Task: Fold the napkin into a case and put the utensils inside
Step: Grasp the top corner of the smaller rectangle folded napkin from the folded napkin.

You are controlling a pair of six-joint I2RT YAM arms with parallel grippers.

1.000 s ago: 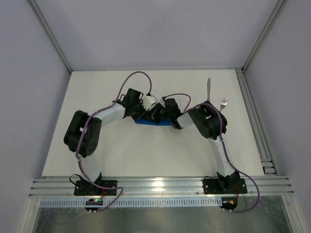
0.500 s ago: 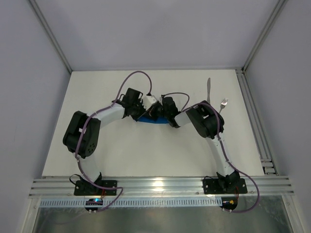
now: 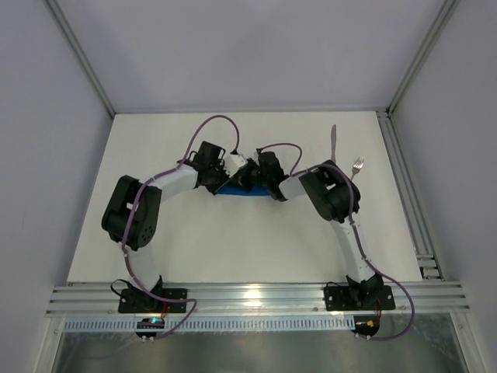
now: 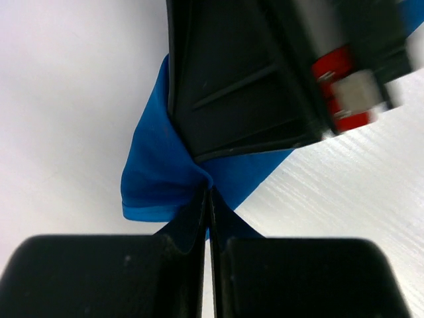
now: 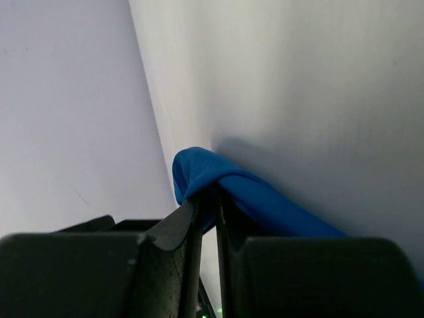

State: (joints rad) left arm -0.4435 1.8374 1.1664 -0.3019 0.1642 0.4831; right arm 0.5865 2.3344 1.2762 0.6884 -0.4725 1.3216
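From above, two arms bend inward and meet over the middle of the white table (image 3: 233, 249). Between them shows a thin strip of blue napkin (image 3: 237, 192), bunched and mostly hidden under the left fingers (image 3: 242, 174) and right fingers (image 3: 253, 182), which nearly touch. The left holds the cloth while the right begins to let go. The knife (image 3: 333, 144) and fork (image 3: 356, 166) lie close together at the far right, the fork just beside the right arm (image 3: 334, 198), not yet cased. In the left wrist view, the left fingers (image 4: 199, 218) are pressed fully together, pinching a gathered peak of napkin (image 4: 156, 172). The black right wrist (image 4: 252, 73) looms just beyond, crowding the space. In the right wrist view, the right fingers (image 5: 193, 222) stand a sliver apart, a rolled fold of napkin (image 5: 199, 169) caught between them above the table (image 5: 318, 99).
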